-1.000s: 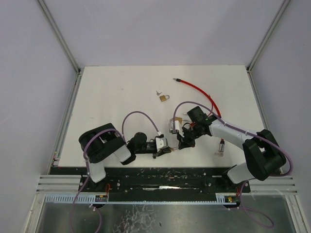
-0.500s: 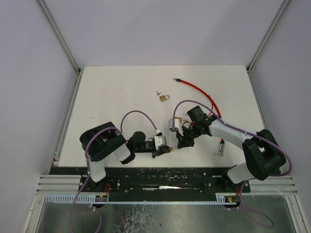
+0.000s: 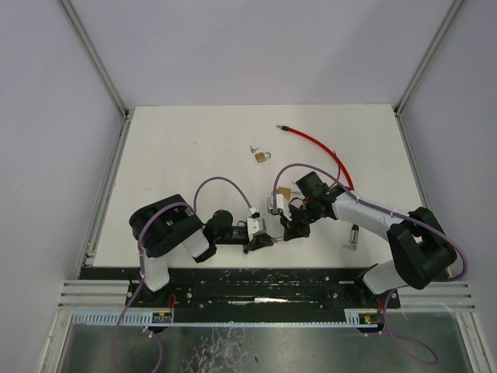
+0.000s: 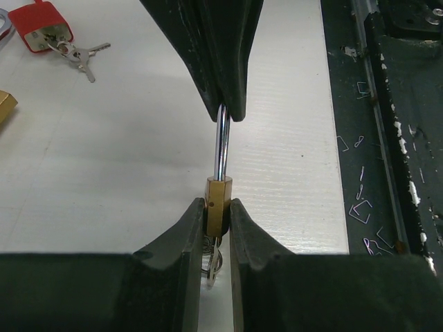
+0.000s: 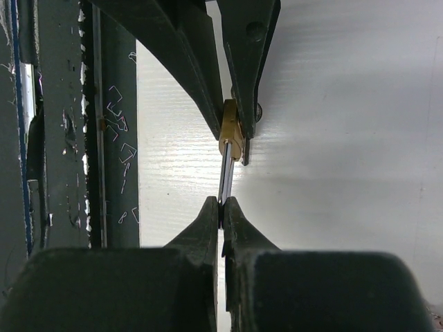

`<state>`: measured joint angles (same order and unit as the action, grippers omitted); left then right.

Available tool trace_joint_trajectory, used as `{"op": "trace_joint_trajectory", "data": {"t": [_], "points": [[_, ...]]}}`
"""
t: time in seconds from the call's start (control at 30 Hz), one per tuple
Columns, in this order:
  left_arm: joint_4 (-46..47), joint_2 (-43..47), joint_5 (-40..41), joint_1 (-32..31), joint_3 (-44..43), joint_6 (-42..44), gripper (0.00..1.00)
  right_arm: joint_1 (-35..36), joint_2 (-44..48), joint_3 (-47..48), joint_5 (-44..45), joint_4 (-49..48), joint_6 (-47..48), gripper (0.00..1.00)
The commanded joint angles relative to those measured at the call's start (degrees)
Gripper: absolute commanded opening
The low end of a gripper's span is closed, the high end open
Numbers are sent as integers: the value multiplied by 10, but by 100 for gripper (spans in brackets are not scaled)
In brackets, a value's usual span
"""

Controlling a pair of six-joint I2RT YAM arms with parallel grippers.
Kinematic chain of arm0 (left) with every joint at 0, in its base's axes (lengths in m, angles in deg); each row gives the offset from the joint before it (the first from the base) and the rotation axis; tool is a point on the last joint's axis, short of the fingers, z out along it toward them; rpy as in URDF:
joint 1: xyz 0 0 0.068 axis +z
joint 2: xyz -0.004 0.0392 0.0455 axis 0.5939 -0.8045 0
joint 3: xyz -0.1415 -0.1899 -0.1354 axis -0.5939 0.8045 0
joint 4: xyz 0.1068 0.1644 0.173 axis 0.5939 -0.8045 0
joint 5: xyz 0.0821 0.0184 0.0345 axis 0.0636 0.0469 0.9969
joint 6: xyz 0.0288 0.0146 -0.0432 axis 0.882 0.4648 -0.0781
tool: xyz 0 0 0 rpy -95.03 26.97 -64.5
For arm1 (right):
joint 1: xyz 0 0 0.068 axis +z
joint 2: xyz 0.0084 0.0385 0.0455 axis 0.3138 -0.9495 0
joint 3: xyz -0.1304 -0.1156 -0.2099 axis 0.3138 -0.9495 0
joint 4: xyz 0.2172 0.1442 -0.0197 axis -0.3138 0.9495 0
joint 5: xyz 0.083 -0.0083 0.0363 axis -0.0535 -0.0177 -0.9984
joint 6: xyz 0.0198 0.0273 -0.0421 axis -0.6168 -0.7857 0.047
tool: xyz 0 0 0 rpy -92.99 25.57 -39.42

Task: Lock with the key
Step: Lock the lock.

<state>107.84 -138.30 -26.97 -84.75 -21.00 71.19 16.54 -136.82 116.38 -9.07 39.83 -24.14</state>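
So the left gripper (image 4: 216, 207) was clamped on the brass body of the padlock (image 4: 219, 192), and the right gripper (image 5: 221, 207) was pinched shut on its steel shackle (image 4: 221, 149), the 2 meeting nose to nose. The lock was held over the table (image 3: 194, 148) by the near edge, about mid-width, with a 2nd brass padlock (image 3: 262, 156) and a red cable (image 3: 318, 146) farther back.

The padlock (image 4: 217, 202) has a brass body and glossy steel shackle (image 4: 221, 149); the table (image 4: 104, 173) looks matt white.
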Motion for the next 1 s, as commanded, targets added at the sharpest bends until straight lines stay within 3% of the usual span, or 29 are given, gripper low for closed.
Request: {"op": "trace_joint_trajectory", "data": {"t": [0.0, 0.07, 0.27, 0.37, 0.5, 0.97], "points": [[180, 19, 11, -10, -46, 1, 1, 40, -15, 32, -105, -58, 36, 0], [179, 31, 38, -2, -38, -11, 5, 25, -11, 53, -94, -19, 68, 0], [180, 50, 87, 10, -26, -48, 53, -52, 18, 75, -132, 61, 121, 0], [180, 61, 91, 10, -20, -52, 63, -70, 27, 80, -147, 87, 141, 0], [180, 92, 115, 11, 5, -40, 68, -89, 28, 91, -153, 127, 179, 0], [180, 123, 81, 35, 27, -52, 69, -161, 52, 111, -149, 188, 214, 0]]}}
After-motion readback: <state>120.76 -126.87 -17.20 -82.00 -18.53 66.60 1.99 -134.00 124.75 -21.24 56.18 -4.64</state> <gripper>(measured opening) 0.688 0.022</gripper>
